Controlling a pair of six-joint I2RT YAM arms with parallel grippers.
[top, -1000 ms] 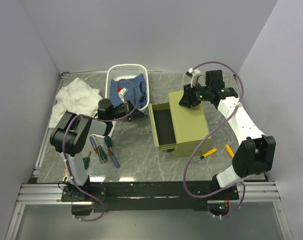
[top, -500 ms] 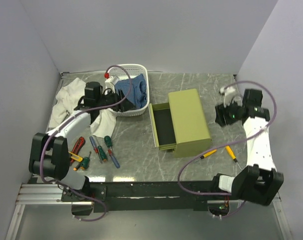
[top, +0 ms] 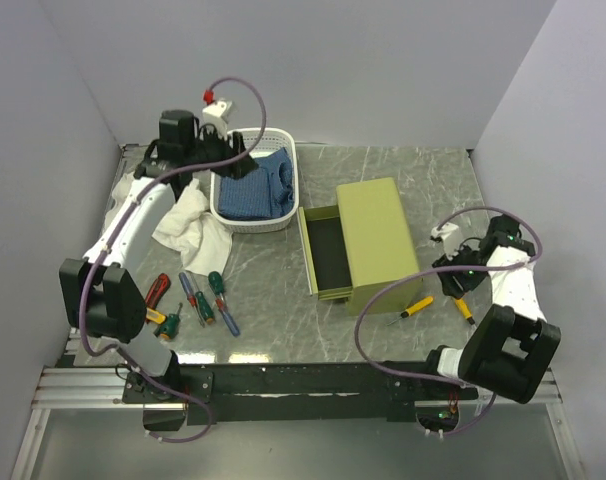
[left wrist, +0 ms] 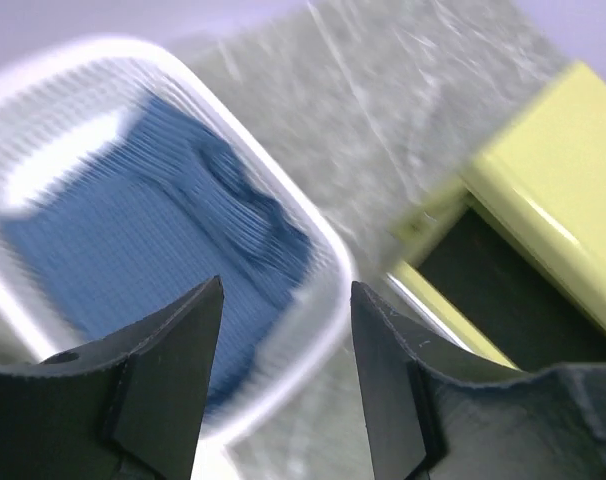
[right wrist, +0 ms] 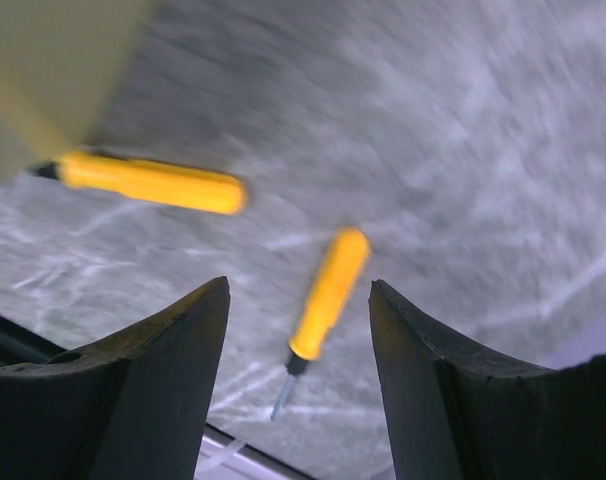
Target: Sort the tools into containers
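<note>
Yellow screwdriver (right wrist: 328, 293) free near right tabletop (top: 283, 300) edge, below wide-open empty right hand (right wrist: 298, 290). Left hand (left wrist: 285, 290) spread, empty, above far-edge basket (top: 255, 226).

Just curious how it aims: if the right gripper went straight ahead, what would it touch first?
Probably the yellow screwdriver on the table, framed between the right gripper's open fingers; blur leaves depth uncertain.

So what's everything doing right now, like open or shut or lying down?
Drawer of the olive-green chest: open, looks empty.
White basket: holds blue fabric.
Left fingers: open, empty, above the basket.
Yellow screwdrivers: lying flat, untouched.
Right fingers: open, empty, over one of them.
White cloth: crumpled.
</note>
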